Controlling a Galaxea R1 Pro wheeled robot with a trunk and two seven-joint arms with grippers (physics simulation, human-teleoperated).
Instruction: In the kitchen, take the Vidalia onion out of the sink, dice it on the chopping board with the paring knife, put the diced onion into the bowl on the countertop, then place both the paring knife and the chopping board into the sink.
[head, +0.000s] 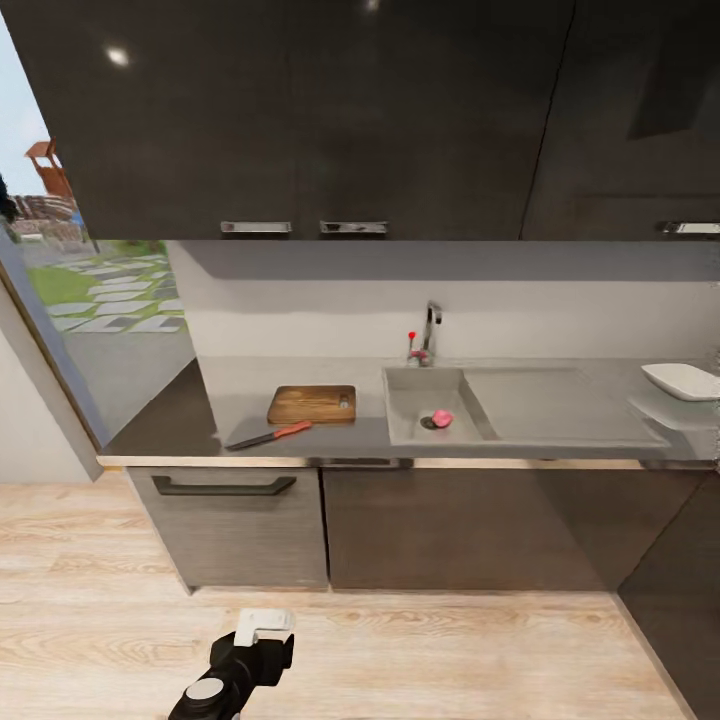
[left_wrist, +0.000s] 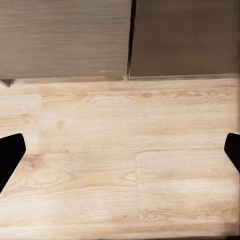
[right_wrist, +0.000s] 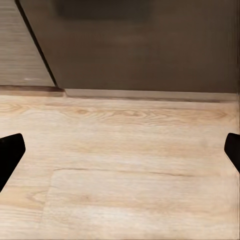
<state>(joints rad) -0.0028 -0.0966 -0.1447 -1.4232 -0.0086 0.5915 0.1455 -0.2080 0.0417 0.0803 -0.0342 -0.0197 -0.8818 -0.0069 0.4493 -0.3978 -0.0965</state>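
Two dark fingertips (left_wrist: 10, 157) stand wide apart at the edges of the left wrist view with only wood-plank floor (left_wrist: 125, 165) between them, so the left gripper (left_wrist: 120, 155) is spread and holds nothing; the right gripper (right_wrist: 120, 155) shows the same wide gap over the floor, facing the dark cabinet fronts (right_wrist: 145, 45). From the head view the left arm (head: 240, 665) hangs low over the floor, well short of the units. On the countertop (head: 170, 425) the chopping board (head: 312, 404) lies flat, its handle slot toward the sink (head: 415, 385). The paring knife (head: 268, 436) lies just in front of the board's near left corner, orange-red handle toward the board, dark blade pointing away to the left. The Vidalia onion (head: 441, 418) sits in the sink basin by the drain, below the tap (head: 428, 335). The bowl (head: 682, 381) rests on the countertop at the far right, beyond the draining surface, well apart from the board. Glossy black upper cabinets (head: 300, 110) with chrome handles hang above. No lettering or label can be read on anything.
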